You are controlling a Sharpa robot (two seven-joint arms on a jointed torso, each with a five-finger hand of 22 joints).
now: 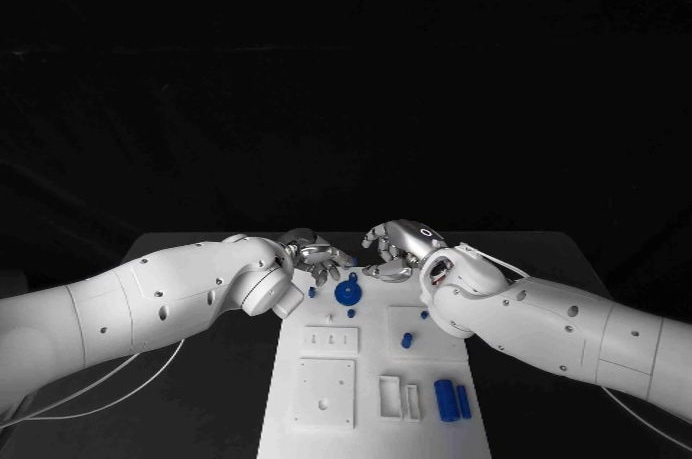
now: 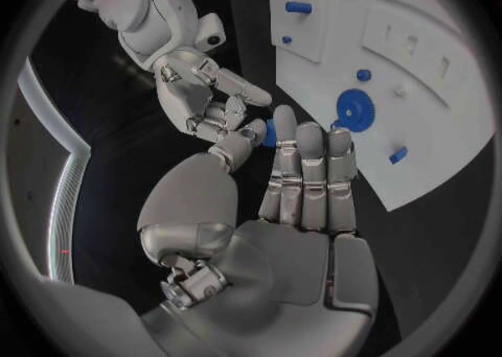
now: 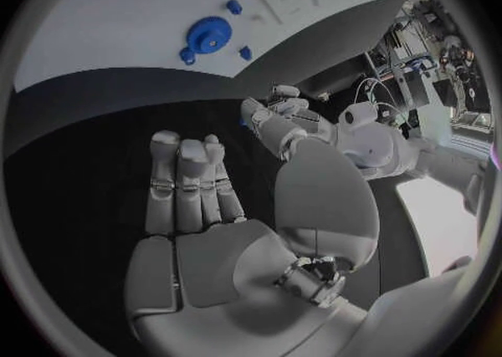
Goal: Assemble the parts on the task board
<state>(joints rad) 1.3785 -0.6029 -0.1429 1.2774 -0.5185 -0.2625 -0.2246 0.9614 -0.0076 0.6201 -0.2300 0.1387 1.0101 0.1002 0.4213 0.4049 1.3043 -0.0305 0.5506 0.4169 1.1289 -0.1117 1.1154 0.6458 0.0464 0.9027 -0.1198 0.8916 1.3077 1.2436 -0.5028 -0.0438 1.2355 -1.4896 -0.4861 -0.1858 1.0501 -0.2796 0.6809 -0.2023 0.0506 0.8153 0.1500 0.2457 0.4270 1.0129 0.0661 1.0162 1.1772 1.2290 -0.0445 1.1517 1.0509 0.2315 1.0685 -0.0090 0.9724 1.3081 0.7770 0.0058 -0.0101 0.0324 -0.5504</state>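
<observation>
The board [image 1: 335, 394] lies lengthwise down the middle of the table [image 1: 173, 247], running from near the hands at its far end toward the near edge. On its far part sits a blue gear [image 1: 348, 292], with a small blue peg [image 1: 313, 291] just to its left and another small blue piece [image 1: 353, 313] just nearer. Further toward the near side, right of centre, is a blue knob [image 1: 407, 340], and at the near right corner two blue cylinders [image 1: 453, 402] lie side by side beside a white slot.

The left hand [image 1: 313, 254] hovers over the board's far end and pinches a small blue part [image 2: 270, 133] between thumb and fingertips. The right hand [image 1: 397, 248] is just beside it, fingers bent, thumb apart, holding nothing; the two hands' fingertips almost meet.
</observation>
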